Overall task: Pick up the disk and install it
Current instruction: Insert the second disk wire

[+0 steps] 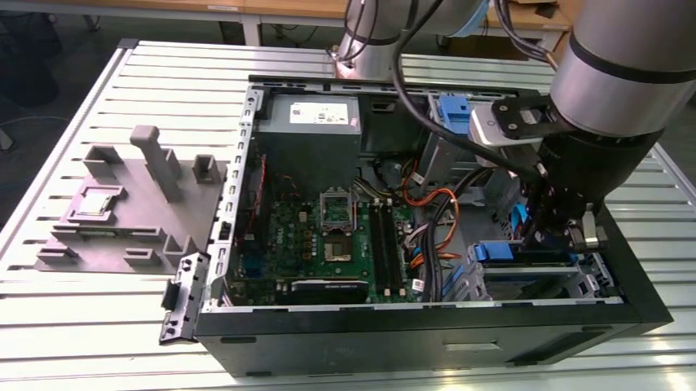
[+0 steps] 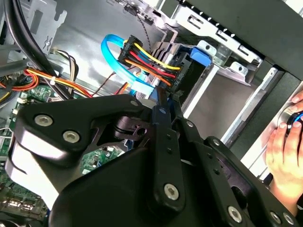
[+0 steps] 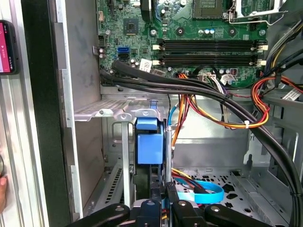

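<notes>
On the exterior view's left a grey fixture [image 1: 130, 204] sits on the slatted table [image 1: 65, 326]. Right of it lies the open computer case [image 1: 435, 326], its motherboard [image 1: 326, 232] exposed. At the case's near right corner the disk [image 1: 511, 252], blue-bracketed, sits in the drive cage, with the gripper [image 1: 555, 232] lowered right over it; its fingers are nearly shut. In the second wrist view a hand [image 2: 286, 151] rests outside the case.
</notes>
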You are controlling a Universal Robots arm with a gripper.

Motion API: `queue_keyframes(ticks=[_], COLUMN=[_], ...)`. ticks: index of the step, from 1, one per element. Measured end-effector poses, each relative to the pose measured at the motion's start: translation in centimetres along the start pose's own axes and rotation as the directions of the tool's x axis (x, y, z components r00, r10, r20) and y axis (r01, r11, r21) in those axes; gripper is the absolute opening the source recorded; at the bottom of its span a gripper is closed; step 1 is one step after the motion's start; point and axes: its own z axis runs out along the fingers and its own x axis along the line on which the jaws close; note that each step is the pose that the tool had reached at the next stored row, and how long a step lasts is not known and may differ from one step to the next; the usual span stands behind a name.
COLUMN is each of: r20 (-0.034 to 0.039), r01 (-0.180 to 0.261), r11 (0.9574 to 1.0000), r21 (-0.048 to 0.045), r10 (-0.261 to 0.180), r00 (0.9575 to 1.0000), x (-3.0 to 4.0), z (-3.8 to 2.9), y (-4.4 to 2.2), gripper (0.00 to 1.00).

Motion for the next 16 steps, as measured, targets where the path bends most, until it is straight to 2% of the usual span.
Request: queue_keyframes(ticks=[9, 16], r20=[0.0037, 0.0037], r01=[-0.001, -0.001], r11=[1.0, 1.0], r21=[-0.0001, -0.0001], r10=[0.001, 0.001], r00=[1.0, 1.0], x=[0.12, 0.14], z=[0.31, 0.59], y=[0.06, 0.11], gripper=[0.16, 0.16])
